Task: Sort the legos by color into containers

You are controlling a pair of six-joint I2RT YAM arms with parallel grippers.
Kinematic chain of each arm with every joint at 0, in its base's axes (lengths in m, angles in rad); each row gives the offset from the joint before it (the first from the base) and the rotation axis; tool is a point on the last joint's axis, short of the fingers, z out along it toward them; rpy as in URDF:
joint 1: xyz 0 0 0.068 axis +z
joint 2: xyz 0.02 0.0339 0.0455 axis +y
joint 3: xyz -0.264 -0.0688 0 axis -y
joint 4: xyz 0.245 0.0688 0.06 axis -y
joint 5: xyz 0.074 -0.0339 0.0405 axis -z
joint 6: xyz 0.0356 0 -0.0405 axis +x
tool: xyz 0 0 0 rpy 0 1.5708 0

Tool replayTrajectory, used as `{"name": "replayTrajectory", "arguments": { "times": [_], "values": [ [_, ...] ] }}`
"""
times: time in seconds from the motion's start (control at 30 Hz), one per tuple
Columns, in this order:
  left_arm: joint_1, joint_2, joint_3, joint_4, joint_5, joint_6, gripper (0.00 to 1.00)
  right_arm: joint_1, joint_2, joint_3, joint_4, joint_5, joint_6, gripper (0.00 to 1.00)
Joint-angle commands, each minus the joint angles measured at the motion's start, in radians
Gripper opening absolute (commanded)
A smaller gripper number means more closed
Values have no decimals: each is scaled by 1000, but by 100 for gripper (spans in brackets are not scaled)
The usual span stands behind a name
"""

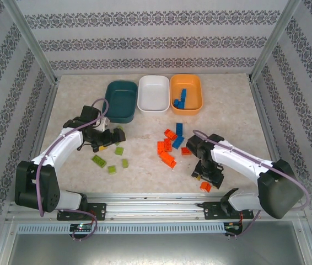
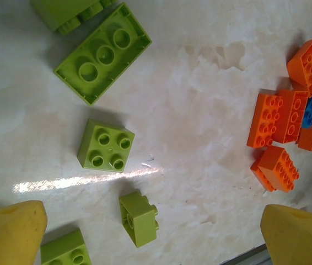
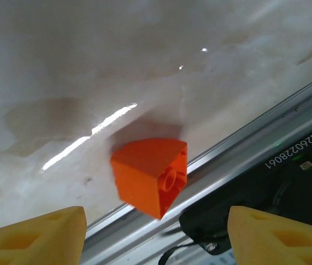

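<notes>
Left fingers (image 2: pixel 12 232) are spread wide over green legos (image 2: pixel 106 146) at 9 o'clock. Right fingers (image 3: pixel 40 234) stand spread around one orange lego (image 3: pixel 150 174) at 5 o'clock, not touching it. Only some blue ones (image 1: pixel 181 99) lie in the orange bin (image 1: pixel 193 83) at 12 o'clock; I judge most sorting remains.

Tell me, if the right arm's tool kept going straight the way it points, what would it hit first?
Probably the orange brick, lying centred between the open right tool's fingers, beside the metal rail at the table's near edge. Depth is hard to judge, but nothing shows between them.
</notes>
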Motion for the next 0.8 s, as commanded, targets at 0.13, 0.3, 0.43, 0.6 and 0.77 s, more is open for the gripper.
{"name": "replayTrajectory", "arguments": {
  "times": [0.13,0.3,0.43,0.6,0.77],
  "values": [
    [-7,8,-11,17,16,-2,100,-5,-33,-128,157,-41,134,65],
    [-8,19,1,10,12,-1,100,-13,13,-170,237,-73,133,63],
    [-8,19,4,4,6,-2,100,-14,54,-187,292,-88,131,62],
    [-8,20,5,-2,-2,-1,100,-18,77,-184,319,-91,126,53],
    [-7,32,14,-2,-5,-1,100,-17,77,-146,290,-67,105,43]
  ]
}}
